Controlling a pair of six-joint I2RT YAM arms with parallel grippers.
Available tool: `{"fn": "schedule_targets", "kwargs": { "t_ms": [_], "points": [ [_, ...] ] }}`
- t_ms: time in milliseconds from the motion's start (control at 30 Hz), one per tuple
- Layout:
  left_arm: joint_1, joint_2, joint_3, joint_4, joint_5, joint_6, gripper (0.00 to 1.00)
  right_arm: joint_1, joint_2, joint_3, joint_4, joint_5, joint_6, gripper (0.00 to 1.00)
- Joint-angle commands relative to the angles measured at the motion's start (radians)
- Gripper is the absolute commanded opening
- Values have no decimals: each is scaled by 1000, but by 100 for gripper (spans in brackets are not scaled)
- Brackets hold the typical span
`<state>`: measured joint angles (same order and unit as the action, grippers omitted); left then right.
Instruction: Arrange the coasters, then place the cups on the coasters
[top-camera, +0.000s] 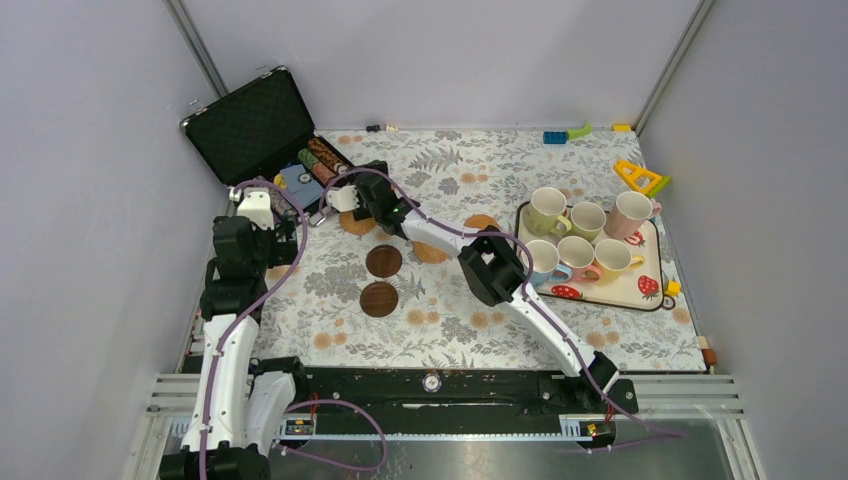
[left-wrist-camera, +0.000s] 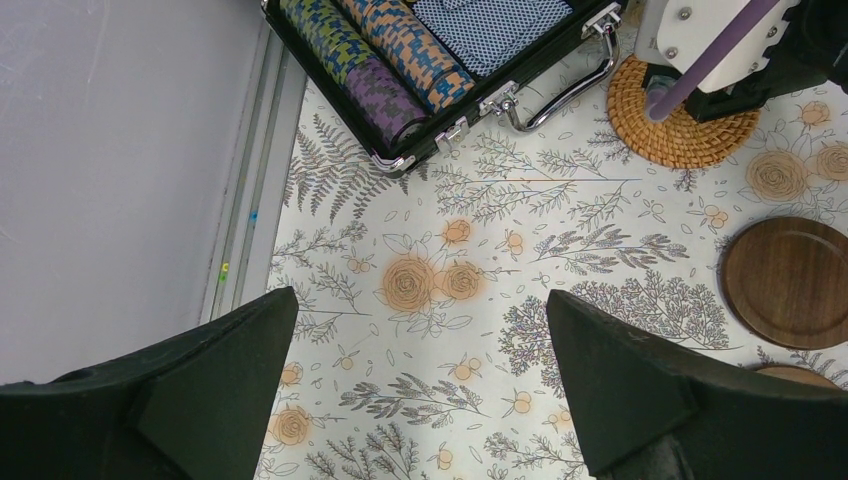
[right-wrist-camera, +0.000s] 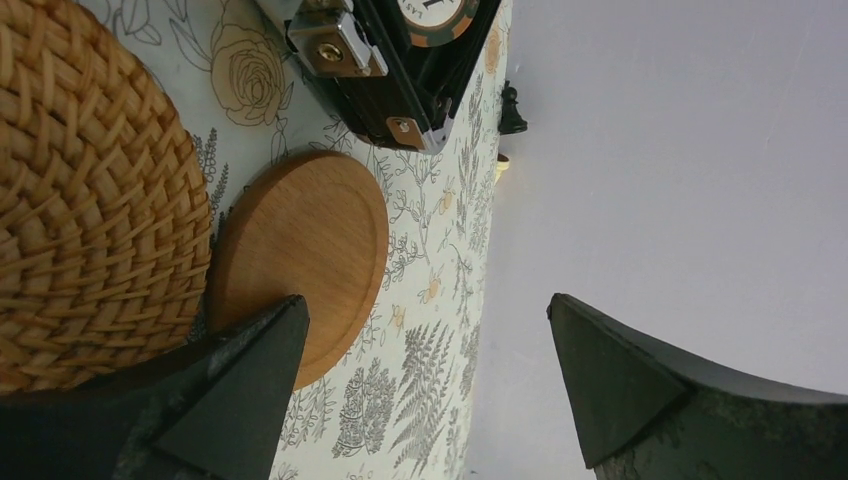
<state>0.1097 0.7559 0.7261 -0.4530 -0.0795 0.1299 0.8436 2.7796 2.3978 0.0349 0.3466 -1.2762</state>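
Floral tablecloth (top-camera: 470, 330), coasters (top-camera: 383, 261) scattered: right gripper (right-wrist-camera: 425, 310) gapes wide, empty, woven coaster (right-wrist-camera: 90, 180) just beside one finger; left gripper (left-wrist-camera: 420, 300) likewise splayed. Six cups (top-camera: 577, 250) sit in the tray (top-camera: 610, 292), none placed.

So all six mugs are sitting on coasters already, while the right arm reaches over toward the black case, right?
Not quite. In the top view the six mugs stand on the strawberry-print tray, not on coasters. The right arm does reach toward the black case.
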Motion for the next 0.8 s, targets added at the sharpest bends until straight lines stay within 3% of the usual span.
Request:
{"fn": "schedule_targets", "kwargs": {
  "t_ms": [0,267,433,767],
  "points": [
    [5,6,1,57,-17,-1,99,-8,-15,-23,-109,-50,-91,100],
    [6,14,1,59,-13,-1,99,-35,-106,-120,-319,-121,-124,100],
    [5,15,1,60,-13,-1,99,-66,-104,-95,-418,-122,-142,100],
    [5,22,3,59,-7,-1,99,-136,-158,-161,-499,-98,-141,100]
  ]
}}
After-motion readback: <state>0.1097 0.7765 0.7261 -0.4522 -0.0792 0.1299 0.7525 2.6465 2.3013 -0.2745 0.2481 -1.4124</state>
